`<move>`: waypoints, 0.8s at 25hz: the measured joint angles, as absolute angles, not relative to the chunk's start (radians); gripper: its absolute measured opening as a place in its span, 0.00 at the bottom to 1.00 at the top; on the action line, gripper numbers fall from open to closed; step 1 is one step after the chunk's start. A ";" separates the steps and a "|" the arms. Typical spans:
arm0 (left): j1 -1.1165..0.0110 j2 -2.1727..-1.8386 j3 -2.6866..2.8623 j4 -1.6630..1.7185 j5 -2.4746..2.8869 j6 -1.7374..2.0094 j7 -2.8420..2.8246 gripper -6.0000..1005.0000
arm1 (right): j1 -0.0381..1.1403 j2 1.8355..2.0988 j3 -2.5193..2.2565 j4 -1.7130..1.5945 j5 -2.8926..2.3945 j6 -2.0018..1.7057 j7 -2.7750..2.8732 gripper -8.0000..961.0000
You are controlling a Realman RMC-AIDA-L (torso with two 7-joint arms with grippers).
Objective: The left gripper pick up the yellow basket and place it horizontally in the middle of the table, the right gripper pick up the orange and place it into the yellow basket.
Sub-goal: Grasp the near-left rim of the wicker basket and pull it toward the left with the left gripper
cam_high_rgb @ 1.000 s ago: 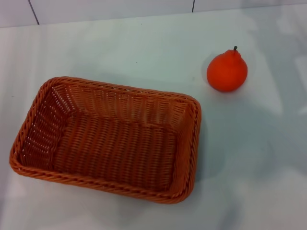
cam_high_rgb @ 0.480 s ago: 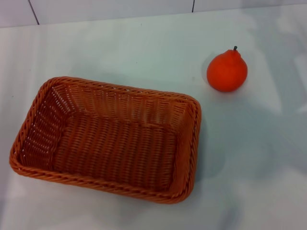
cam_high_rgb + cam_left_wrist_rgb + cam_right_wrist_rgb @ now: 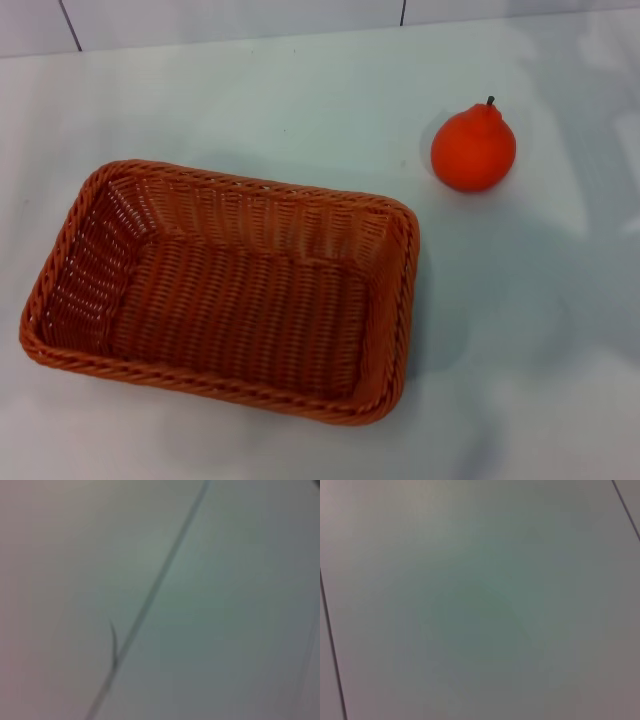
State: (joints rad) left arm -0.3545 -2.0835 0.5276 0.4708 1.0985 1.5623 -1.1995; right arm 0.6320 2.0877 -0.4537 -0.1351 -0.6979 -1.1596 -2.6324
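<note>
The large rectangular orange-brown woven wicker basket (image 3: 225,295) sits open side up on the plain white, slightly glossy tabletop (image 3: 300,100), in the left and near part of the head view. Its long axis runs roughly across the view from the robot's left to its right, turned a little so that the left end lies slightly farther back than the right end. The braided rim goes all the way round, the open-weave sides slope inward to a flat bottom, and nothing lies inside it.

The bright orange smooth fruit with a raised pear-like top and short dark stem (image 3: 474,148) stands upright on the tabletop to the right of the basket and farther back, well apart from the basket's far right corner. Its stem points up and away from the robot.

Neither the left hand nor the right hand shows in the head view, so nothing touches the basket or the fruit. The left wrist view shows only a pale surface crossed by a thin dark line, and the right wrist view a pale surface with thin dark lines near its edges. No fingers appear in either, so I cannot tell how wide either hand stands or whether it holds anything
</note>
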 joint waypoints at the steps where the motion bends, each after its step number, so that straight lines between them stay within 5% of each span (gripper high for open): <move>1: -0.350 -2.074 0.535 0.527 1.147 1.544 -1.278 0.59 | 0.632 2.088 -0.452 -0.135 -0.698 -1.160 -2.632 0.99; 13: -0.444 -1.995 0.578 1.164 2.014 1.646 -2.091 0.59 | 0.648 2.082 -0.418 -0.137 -0.698 -1.151 -2.632 0.99; 20: -0.516 -2.037 0.624 1.418 2.316 1.752 -2.348 0.59 | 0.664 2.080 -0.405 -0.140 -0.698 -1.124 -2.633 0.99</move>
State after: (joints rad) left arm -0.5163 -2.0367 0.6242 1.4185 2.3156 1.7519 -2.3485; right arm 0.6641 2.0801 -0.4052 -0.1403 -0.6979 -1.1238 -2.6325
